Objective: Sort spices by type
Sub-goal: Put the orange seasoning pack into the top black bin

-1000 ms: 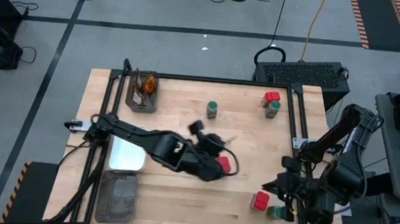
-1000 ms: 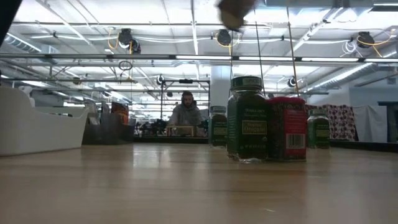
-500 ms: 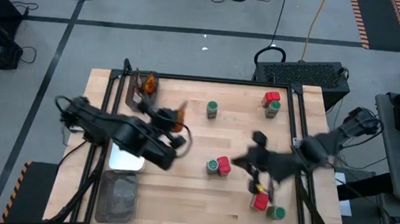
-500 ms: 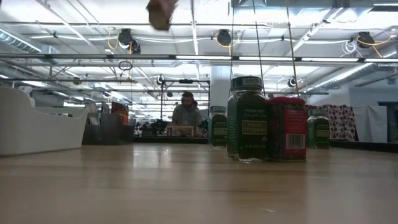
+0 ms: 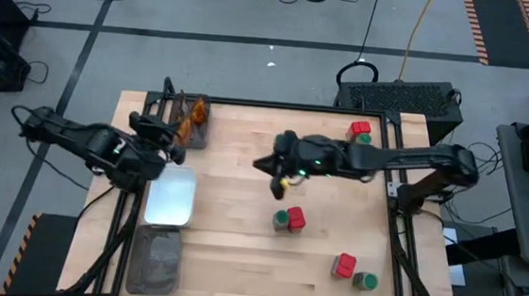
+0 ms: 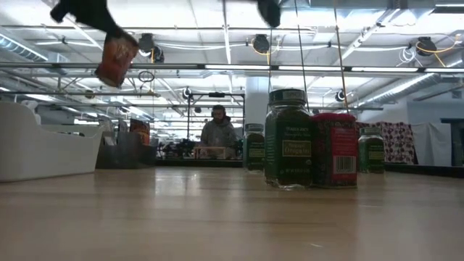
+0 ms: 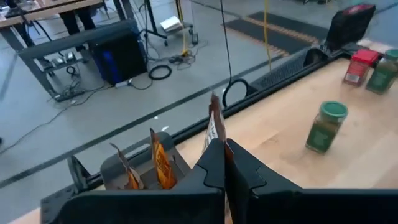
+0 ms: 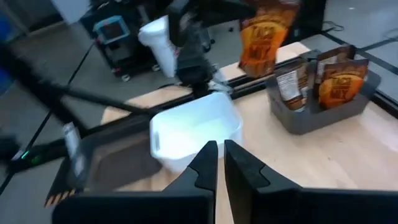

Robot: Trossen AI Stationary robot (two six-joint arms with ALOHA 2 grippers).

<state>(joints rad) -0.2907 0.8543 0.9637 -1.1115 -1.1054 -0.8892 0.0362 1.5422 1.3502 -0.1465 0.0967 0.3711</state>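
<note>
The left gripper (image 5: 157,128) hangs near the tabletop's (image 5: 237,259) far left corner, its fingers (image 7: 214,163) closed on a sachet (image 7: 214,127) held upright by its edge, apparently so it can slot in beside the sachets already standing in the grey tray (image 5: 190,135) there. The right gripper (image 5: 278,160) hovers over the middle of the tabletop with its fingers closed and nothing visible between them. Jars and packets sit paired: one pair (image 5: 288,219) at the centre, another (image 5: 359,137) by the far right corner, a third (image 5: 353,271) near the front right edge. Beside the left edge a white tray (image 5: 170,195) and a mesh tray (image 5: 153,260) probably wait for those kinds.
</note>
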